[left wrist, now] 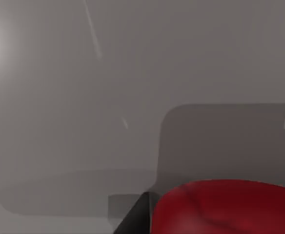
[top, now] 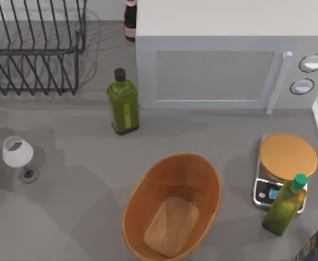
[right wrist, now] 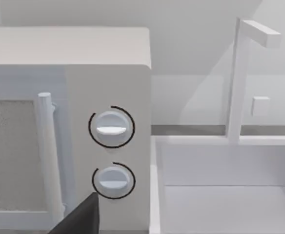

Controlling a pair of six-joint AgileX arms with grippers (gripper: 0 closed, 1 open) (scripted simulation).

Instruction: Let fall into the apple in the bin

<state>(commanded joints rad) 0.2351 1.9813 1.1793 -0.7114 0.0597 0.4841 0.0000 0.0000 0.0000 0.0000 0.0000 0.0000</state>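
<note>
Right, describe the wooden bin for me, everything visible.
The bin is a large oval bowl of orange-brown wood with ribbed inner walls and a flat, paler bottom. It sits upright on the grey table in the top view's lower middle, long axis slanting toward the upper right. Nothing lies inside it and nothing touches it; its lower rim is cut off by the picture edge.

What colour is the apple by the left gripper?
Deep red; the apple shows best in the left wrist view, beside a black finger.
</note>
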